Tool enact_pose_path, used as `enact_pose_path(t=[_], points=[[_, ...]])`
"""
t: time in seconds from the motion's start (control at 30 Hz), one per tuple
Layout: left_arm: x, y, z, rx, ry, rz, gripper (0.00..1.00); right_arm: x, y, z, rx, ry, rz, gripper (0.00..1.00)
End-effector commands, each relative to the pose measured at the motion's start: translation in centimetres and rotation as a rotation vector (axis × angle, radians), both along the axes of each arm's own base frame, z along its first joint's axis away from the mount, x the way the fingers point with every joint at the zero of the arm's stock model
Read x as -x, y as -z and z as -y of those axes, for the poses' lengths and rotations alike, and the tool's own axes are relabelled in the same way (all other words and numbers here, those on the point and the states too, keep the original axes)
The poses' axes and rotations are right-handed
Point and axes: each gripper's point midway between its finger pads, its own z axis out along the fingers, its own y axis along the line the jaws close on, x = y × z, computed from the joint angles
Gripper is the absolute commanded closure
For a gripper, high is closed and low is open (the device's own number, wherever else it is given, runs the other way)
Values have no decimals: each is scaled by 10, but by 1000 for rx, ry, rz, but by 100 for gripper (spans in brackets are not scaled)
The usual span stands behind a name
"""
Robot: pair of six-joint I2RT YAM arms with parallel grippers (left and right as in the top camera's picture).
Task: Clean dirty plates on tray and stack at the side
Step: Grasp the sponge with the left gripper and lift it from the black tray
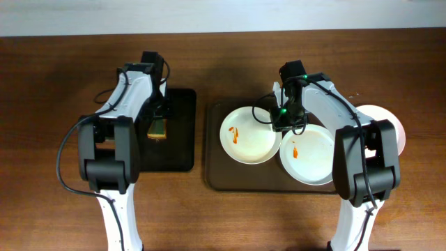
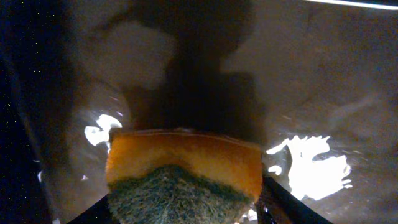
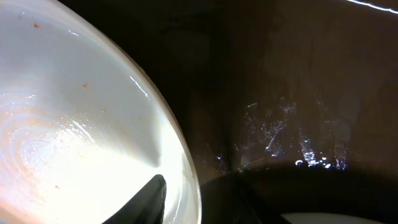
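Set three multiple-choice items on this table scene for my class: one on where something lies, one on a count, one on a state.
1. Where does the third plate, the one off the brown tray, lie?
A. On the floor.
B. Stacked on another plate.
C. On the table, right of the brown tray.

2. How many plates lie on the brown tray?
A. Two.
B. One.
C. Four.

3. What state are the plates on the brown tray in?
A. Wiped plain white.
B. Marked with orange-red sauce.
C. Broken in pieces.

Answers:
1 C, it lies on the wood beyond the tray's right side.
2 A, only the left plate and the right plate sit inside the rim.
3 B, each bears an orange-red streak.
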Motion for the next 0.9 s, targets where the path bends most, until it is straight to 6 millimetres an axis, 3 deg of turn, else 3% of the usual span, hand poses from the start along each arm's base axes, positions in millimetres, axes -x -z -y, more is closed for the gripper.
enact_pose_path(t=[0.0, 0.17, 0.27, 0.43, 0.47, 0.57, 0.7, 0.73, 0.77, 0.8, 0.83, 0.87], points=[[16, 19, 18, 23, 39, -63, 48, -3, -4, -3, -8, -3, 12, 64], [18, 19, 18, 21, 40, -70, 51, 4, 2, -2, -4, 27, -15, 75], [18, 19, 18, 22, 40, -70, 57, 2, 3, -2, -6, 26, -5, 96], [18, 19, 18, 21, 40, -70, 59, 2, 3, -2, -6, 26, -5, 96], [18, 19, 18, 21, 40, -70, 66, 2, 3, -2, -6, 26, -5, 96], [18, 19, 18, 21, 40, -69, 100, 2, 3, -2, -6, 26, -4, 96], [16, 18, 18, 20, 41, -63, 100, 1, 3, -3, -7, 26, -2, 95], [15, 17, 18, 18, 41, -60, 75, 1, 3, -3, -7, 26, -1, 95], [16, 16, 18, 19, 41, -64, 40, 1, 3, -3, -7, 26, -1, 94], [18, 16, 18, 17, 41, -75, 25, 1, 3, -3, -7, 26, -2, 95], [22, 15, 17, 16, 41, -90, 24, 1, 3, -3, -7, 26, -2, 95], [29, 15, 16, 13, 40, -119, 34, 1, 3, -3, -7, 26, -2, 95]])
